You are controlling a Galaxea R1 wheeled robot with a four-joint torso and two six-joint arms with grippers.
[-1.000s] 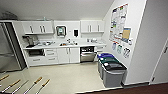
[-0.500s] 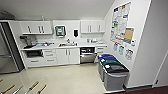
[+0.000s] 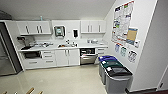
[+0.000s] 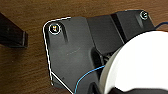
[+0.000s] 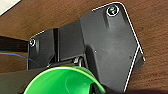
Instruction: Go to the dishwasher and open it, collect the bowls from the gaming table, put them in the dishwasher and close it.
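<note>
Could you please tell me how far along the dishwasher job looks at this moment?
Done: the stainless-steel under-counter dishwasher already stands open, its door tipped outward. In hand: a white bowl shows large at the left wrist and a green bowl at the right wrist, so collection seems finished, though the grip itself is hidden. Left: the dishwasher lies across the pale floor; loading and closing are not yet done.
</note>
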